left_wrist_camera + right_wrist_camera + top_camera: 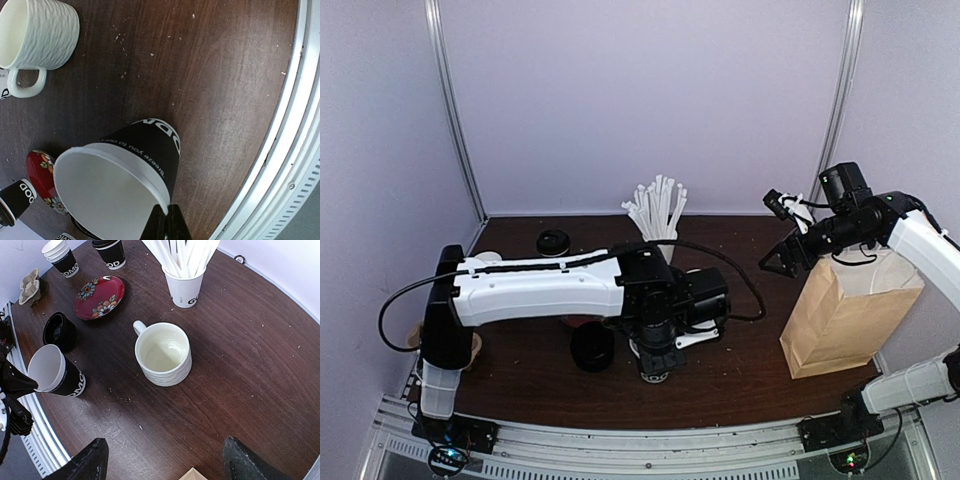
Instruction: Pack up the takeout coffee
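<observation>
White paper cup with black lettered band (115,185), lidless, upright near front edge of dark wooden desk (740,380); left tool (164,216) pinches its rim. Brown paper bag (845,320) stands well right, beside spread right tool (782,258).

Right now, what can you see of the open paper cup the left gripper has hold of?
A small paper cup, white inside and along its rolled rim, with a black band around the lower body carrying white lettering. It has no lid and looks empty. Its mouth faces up, and it sits over the dark wooden table near the metal edge rail. The left gripper is shut on the rim wall. Nothing else touches it that I can see. I can't tell whether the base rests on the wood or hangs just off it.
</observation>
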Robot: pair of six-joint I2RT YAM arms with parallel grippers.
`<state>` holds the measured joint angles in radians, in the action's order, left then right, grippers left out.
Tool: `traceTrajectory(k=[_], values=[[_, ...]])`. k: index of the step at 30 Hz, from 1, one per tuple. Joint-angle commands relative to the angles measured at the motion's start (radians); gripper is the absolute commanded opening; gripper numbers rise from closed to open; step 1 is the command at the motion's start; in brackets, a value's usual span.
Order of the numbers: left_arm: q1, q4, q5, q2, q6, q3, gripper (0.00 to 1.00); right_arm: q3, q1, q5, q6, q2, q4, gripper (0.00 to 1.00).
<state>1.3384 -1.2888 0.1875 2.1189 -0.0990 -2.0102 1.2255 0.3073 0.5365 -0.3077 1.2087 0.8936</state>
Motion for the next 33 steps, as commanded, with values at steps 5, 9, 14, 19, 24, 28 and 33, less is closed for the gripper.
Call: traceTrajectory(k=[5,9,14,19,24,28,33], values=[[-0.021,0.068,0.028,0.005,0.015,0.064,0.0,0.002,-0.008,0.013,0.0,-0.007,-0.011,0.82],[-0.022,0.069,0.025,-0.002,0.01,0.067,0.26,0.005,-0.008,0.019,0.001,0.0,-0.01,0.82],[-0.022,0.03,0.042,-0.043,-0.004,0.037,0.56,0.006,-0.008,0.024,0.001,0.005,-0.013,0.82],[-0.042,0.006,0.157,-0.194,-0.131,0.062,0.66,0.022,-0.008,0.03,0.0,0.031,0.0,0.82],[-0.153,0.019,0.183,-0.306,-0.353,0.237,0.67,0.027,-0.008,0.037,-0.001,0.04,-0.006,0.82],[-0.173,0.064,0.155,-0.335,-0.417,0.361,0.69,0.025,-0.008,0.039,-0.001,0.034,-0.008,0.82],[-0.202,0.182,0.121,-0.35,-0.466,0.466,0.71,0.018,-0.008,0.048,-0.001,0.034,-0.014,0.82]])
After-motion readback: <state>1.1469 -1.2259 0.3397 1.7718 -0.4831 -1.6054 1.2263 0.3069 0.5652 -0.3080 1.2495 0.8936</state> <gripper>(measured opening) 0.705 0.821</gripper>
